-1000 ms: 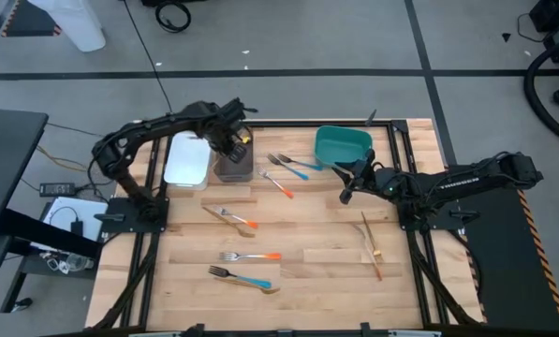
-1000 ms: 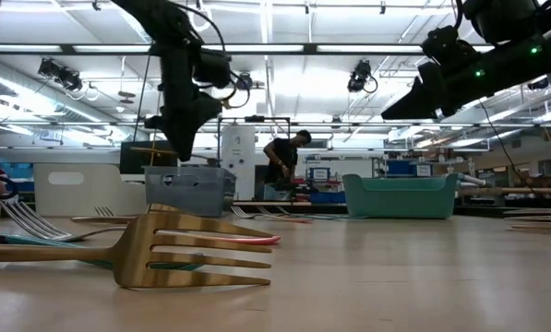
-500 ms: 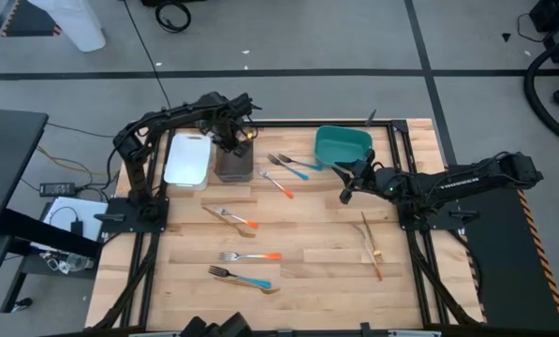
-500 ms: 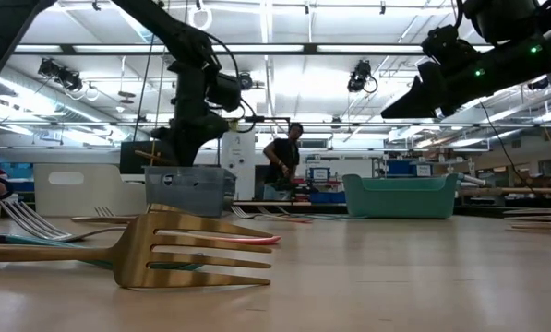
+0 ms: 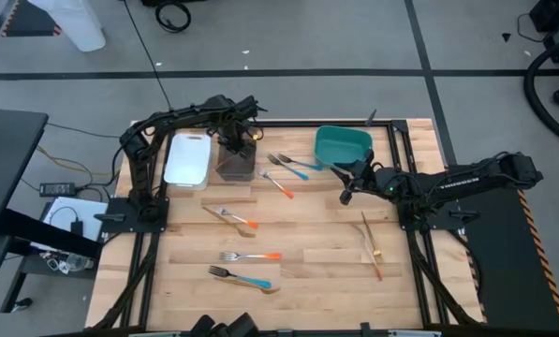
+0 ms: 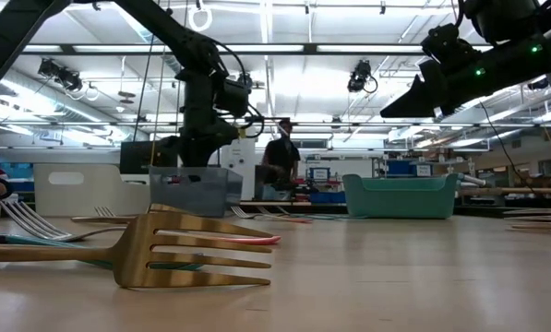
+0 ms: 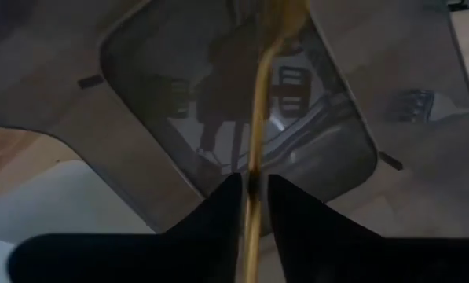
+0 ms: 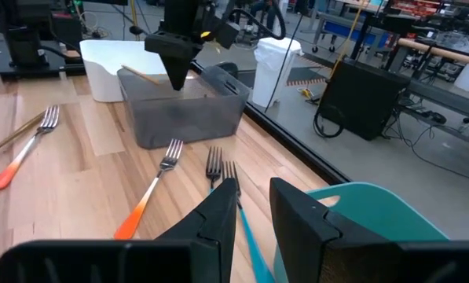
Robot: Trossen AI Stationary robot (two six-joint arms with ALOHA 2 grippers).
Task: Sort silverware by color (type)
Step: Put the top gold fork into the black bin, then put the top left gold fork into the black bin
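The left pincer (image 5: 239,140) hangs over the grey-brown bin (image 5: 233,165), its fingers (image 7: 218,206) either side of a gold-coloured utensil (image 7: 262,94) reaching down into the bin; whether they grip it I cannot tell. The right pincer (image 5: 345,183) waits released beside the teal bin (image 5: 341,144). Other forks (image 5: 245,277) lie on the table (image 5: 316,234)

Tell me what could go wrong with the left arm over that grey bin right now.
1. The gold-coloured utensil sits between the left gripper's fingers above the grey bin; released tilted, it may lean on the wall or tip out.
2. The white bin stands right beside it, so a sideways slip could land it there.
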